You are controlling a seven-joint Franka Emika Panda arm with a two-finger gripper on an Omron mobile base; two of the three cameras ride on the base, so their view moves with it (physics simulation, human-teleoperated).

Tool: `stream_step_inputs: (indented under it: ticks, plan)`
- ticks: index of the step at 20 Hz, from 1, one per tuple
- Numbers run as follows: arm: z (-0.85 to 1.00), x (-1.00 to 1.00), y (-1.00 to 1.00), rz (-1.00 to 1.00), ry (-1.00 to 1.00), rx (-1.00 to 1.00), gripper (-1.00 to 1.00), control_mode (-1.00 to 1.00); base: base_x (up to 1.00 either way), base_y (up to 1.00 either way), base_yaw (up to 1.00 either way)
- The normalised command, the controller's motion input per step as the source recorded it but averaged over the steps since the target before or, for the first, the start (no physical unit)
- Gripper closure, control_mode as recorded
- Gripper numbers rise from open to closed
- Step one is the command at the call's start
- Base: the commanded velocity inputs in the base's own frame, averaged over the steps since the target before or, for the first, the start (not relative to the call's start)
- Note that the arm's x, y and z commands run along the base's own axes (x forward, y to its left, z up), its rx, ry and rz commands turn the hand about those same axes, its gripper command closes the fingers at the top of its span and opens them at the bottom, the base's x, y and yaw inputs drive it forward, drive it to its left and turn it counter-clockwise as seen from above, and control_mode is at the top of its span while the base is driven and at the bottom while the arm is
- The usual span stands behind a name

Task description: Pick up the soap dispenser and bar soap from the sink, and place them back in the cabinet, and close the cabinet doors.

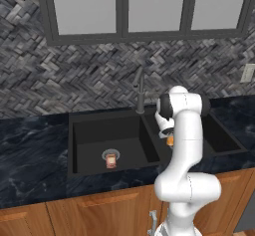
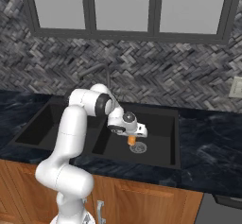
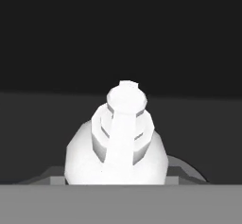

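Kitchen, black sink (image 1: 79, 145), marble counter (image 1: 30, 160), wood cabinets (image 1: 99, 212)

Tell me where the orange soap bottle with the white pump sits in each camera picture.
Left base view: small orange-amber soap dispenser right of centre, just beside the white arm, in the right basin.
Right base view: soap dispenser at centre, under the claw, above the round silver drain.
Hand view: its white pump top at lower centre.
Shared landmark: the matte black sink.
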Motion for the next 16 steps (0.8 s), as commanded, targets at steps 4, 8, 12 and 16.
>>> stream_step_inputs:
  ticks: [4, 8, 12, 16]
  plan:
    - [0.0, 0.0, 0.0, 0.0, 0.0, 0.0, 1.0, -1.0, 0.0, 0.0, 0.0]
    - [0.0, 0.0, 0.0, 0.0, 0.0, 0.0, 1.0, -1.0, 0.0, 0.0, 0.0]
    - [0.17, -0.06, 0.0, 0.0, 0.0, 0.0, 1.0, -1.0, 0.0, 0.0, 0.0]
    - [0.24, -0.27, 0.0, 0.0, -0.02, 0.0, 1.0, -1.0, 0.0, 0.0, 0.0]
